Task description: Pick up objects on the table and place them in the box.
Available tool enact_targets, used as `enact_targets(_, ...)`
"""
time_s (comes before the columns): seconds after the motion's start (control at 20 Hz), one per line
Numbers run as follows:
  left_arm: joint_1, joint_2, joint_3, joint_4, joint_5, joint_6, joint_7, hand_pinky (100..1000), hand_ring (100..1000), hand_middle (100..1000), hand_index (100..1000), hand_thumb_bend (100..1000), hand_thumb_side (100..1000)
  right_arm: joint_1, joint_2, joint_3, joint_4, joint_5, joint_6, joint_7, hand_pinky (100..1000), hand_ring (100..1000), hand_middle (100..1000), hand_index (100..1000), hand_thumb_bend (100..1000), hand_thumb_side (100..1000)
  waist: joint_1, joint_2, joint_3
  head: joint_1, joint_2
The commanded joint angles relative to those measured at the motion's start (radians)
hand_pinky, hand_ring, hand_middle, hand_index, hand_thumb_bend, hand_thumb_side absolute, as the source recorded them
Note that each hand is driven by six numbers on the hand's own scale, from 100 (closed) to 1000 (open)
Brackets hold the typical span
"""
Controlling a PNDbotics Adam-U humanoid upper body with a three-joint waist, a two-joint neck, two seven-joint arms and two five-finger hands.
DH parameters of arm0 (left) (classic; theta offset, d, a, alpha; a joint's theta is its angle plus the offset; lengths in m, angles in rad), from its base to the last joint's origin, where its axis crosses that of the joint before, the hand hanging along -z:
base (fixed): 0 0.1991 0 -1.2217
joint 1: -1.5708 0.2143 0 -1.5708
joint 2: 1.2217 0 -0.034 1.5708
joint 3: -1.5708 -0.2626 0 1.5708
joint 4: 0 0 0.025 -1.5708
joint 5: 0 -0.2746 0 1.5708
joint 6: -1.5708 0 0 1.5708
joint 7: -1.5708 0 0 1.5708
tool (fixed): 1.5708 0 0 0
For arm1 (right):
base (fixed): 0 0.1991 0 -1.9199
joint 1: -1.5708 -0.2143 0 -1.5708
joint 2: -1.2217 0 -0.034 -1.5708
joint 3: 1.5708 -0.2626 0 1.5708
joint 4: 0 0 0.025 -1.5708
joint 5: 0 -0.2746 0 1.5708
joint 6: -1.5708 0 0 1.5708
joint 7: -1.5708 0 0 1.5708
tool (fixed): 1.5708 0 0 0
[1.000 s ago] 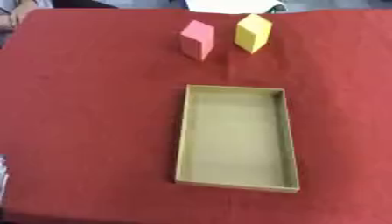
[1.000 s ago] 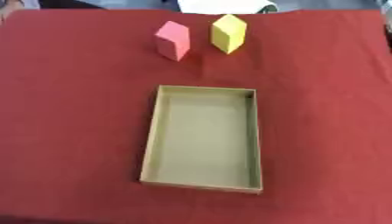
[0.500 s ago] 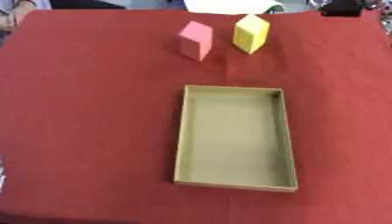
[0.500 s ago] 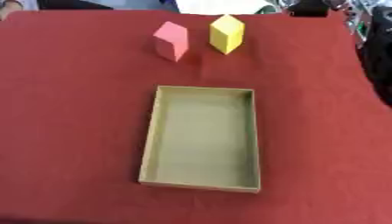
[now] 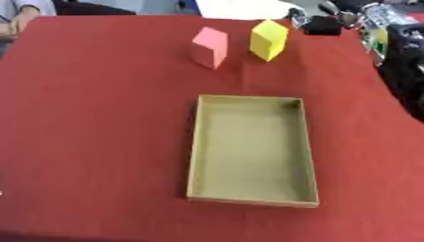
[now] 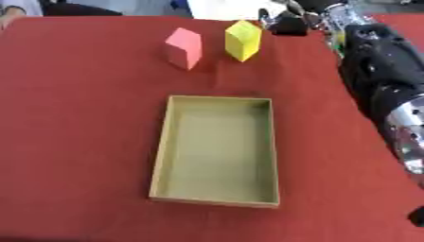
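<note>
A pink block (image 5: 209, 47) and a yellow block (image 5: 268, 39) stand side by side at the far middle of the red table (image 5: 99, 118). In front of them lies an open, empty cardboard box (image 5: 252, 149), its long side running away from me. My right arm (image 6: 383, 80) reaches in along the right edge, and my right hand (image 6: 287, 23) hovers just right of the yellow block, a small gap apart from it. The hand is blurred. My left hand shows in no view.
A white sheet (image 5: 244, 8) lies beyond the table's far edge behind the blocks. A person's hand (image 5: 16, 21) rests at the far left corner. Bare red cloth stretches to the left of the box and blocks.
My right arm has come in from the right edge and its hand has reached the far side next to the yellow block. Blocks and box have not moved.
</note>
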Motion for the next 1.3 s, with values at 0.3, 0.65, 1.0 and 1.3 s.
enact_targets(0.3, -0.014, 0.022, -0.002, -0.016, 0.010, -0.002, -0.008, 835, 699, 606, 746, 125, 772, -0.023, 0.044, -0.024, -0.033, 0.006, 0.054, 0.040, 837, 920, 874, 952, 100, 1000, 0.004, -0.029, 0.004, -0.009, -0.001)
enact_targets(0.65, -0.013, 0.020, -0.004, -0.016, 0.012, 0.000, -0.010, 835, 698, 606, 746, 121, 776, -0.021, 0.051, -0.044, -0.057, -0.056, 0.077, 0.154, 830, 916, 856, 966, 191, 1000, 0.004, -0.026, 0.006, -0.010, 0.001)
enact_targets(1.0, -0.011, 0.019, -0.007, -0.016, 0.014, 0.001, -0.014, 835, 697, 606, 745, 116, 778, -0.020, 0.058, -0.068, -0.119, -0.117, 0.132, 0.273, 846, 917, 832, 959, 352, 952, 0.004, -0.022, 0.009, -0.012, 0.003)
enact_targets(1.3, -0.011, 0.018, -0.008, -0.016, 0.015, 0.002, -0.016, 835, 697, 606, 745, 112, 778, -0.018, 0.066, -0.077, -0.159, -0.157, 0.200, 0.363, 869, 928, 819, 957, 398, 598, 0.004, -0.021, 0.012, -0.015, 0.000)
